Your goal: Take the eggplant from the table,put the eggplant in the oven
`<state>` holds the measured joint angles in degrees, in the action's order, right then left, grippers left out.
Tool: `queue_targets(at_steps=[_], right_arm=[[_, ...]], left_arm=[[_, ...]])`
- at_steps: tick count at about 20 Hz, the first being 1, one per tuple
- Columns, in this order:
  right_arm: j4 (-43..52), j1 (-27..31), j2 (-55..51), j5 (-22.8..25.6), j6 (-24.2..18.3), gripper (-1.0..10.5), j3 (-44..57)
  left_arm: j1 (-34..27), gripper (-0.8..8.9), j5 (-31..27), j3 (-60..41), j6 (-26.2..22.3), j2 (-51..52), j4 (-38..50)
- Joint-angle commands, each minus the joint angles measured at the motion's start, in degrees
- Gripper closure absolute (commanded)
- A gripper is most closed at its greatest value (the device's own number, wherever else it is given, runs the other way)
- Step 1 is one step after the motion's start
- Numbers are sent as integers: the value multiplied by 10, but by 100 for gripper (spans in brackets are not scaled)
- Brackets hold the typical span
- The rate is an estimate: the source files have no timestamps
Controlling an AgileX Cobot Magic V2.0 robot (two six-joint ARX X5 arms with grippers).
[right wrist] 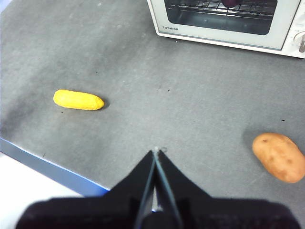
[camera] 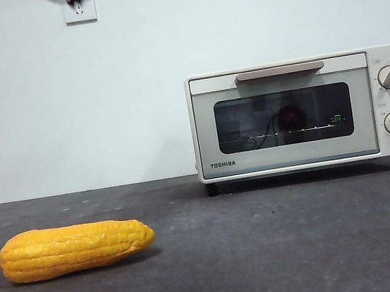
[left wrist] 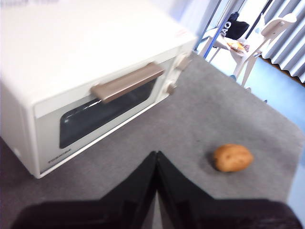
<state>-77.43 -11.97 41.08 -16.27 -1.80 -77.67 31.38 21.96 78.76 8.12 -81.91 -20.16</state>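
Both black grippers, left (left wrist: 156,164) and right (right wrist: 156,160), closed and empty; dark purple eggplant (camera: 290,116) inside shut cream-white oven (camera: 300,112). Recommend withdrawing clear.

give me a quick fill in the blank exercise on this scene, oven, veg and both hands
1. The oven door is ____.
2. Through the glass, the eggplant sits ____ the oven.
3. The yellow vegetable on the table is a ____.
4. The left hand and the right hand both have their jaws ____, holding nothing.

Missing words: shut; inside; corn cob; shut
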Motion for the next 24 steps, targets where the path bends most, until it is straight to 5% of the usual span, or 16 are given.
queue_targets(at_steps=[1, 10, 24], right_arm=[[-2, -1, -1, 3, -4, 957, 0], [-7, -1, -1, 3, -4, 946, 0], [-10, -1, 0, 3, -3, 946, 0]], left_arm=[[17, 821, -13, 2, -11, 40, -29], [84, 821, -47, 2, -28, 172, -169], [86, 818, -47, 2, -27, 186, -177]])
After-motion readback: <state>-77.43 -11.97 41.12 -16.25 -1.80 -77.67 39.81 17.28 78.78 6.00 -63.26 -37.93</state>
